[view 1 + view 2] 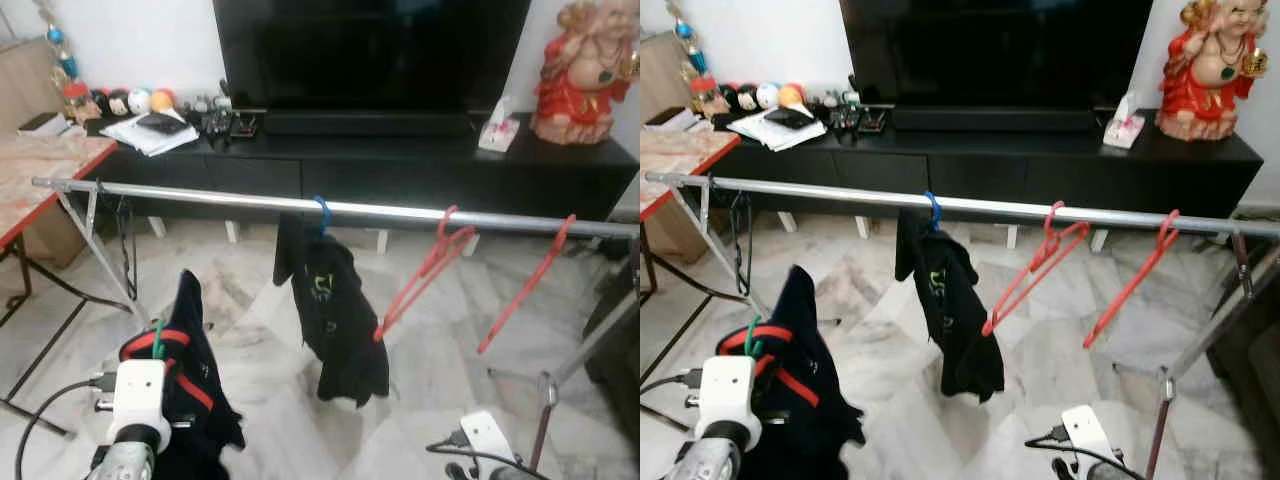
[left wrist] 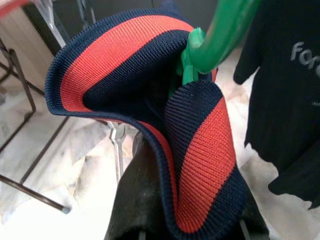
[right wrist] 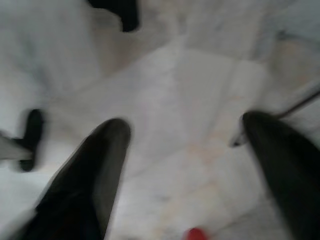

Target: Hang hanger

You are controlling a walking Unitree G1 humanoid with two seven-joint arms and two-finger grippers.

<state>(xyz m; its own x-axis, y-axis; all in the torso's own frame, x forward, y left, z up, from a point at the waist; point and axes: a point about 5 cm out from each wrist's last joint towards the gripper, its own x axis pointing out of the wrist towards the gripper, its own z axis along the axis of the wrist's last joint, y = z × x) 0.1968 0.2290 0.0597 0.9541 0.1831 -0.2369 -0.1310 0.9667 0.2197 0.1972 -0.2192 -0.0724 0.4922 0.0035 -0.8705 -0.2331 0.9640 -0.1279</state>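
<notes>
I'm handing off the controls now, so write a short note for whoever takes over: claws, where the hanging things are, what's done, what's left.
Left claw: holds a navy shirt with red stripes on a green hanger, low and in front of the rail, not yet hooked.
Right claw: open, empty, low over the marble floor.
On the rail: a black shirt on a blue hanger, and two bare red hangers to its right.
Done: shirt and hanger picked up.
Left: raise the green hook over the rail, probably on the free stretch left of the black shirt, then release.
</notes>
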